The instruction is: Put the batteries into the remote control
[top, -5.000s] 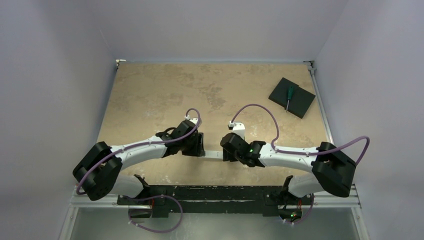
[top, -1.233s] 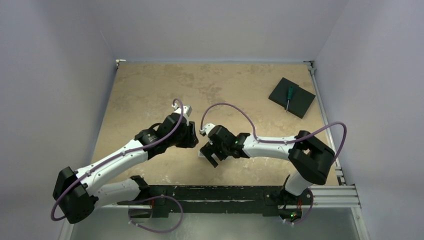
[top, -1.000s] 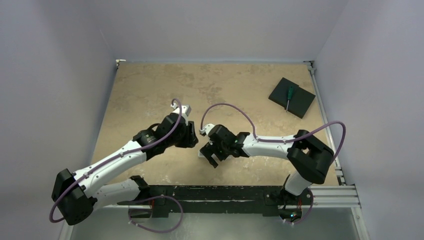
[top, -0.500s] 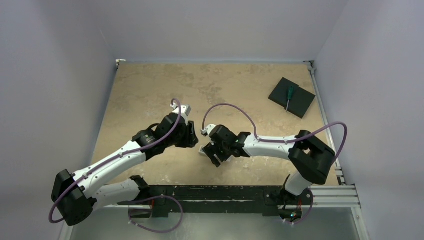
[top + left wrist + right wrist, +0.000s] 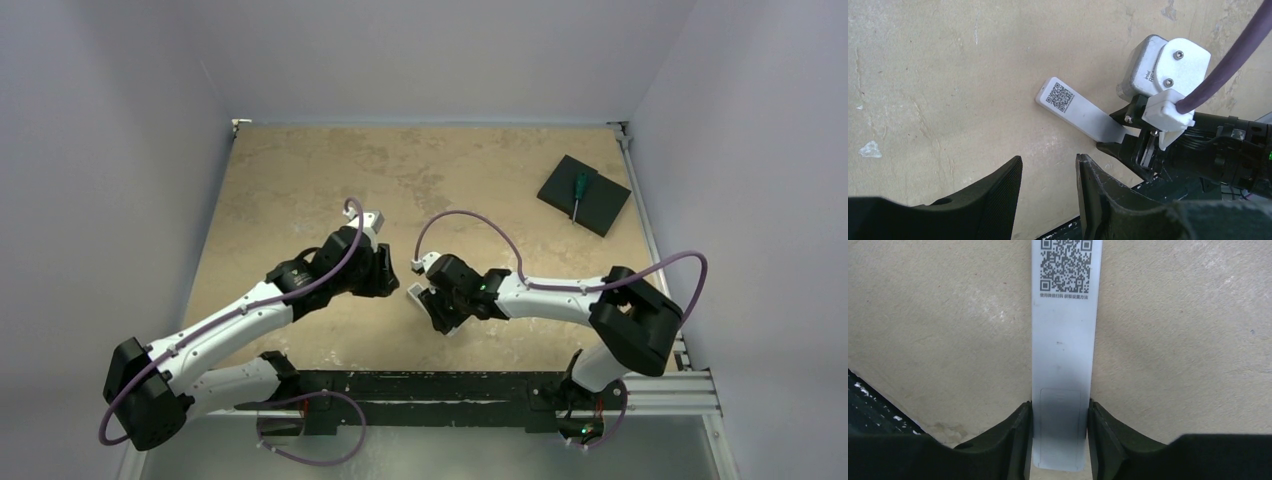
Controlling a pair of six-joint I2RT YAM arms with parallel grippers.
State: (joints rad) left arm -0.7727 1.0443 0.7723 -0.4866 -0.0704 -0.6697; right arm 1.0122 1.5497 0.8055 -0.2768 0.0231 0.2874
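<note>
Remote control point(image 5: 1063, 340), QR side up, clamped at one end by low right gripper point(image 5: 1059, 409); left gripper point(image 5: 1048, 172) hovers nearby, part-open, empty.

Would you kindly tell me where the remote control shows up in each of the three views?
Top external: the remote control is a small white sliver at centre, between the two wrists.
Left wrist: remote control right of centre, slanting from its QR code down into the right gripper.
Right wrist: remote control at centre, running down from the top edge.
Shared landmark: the right gripper, closed on its end.
</note>
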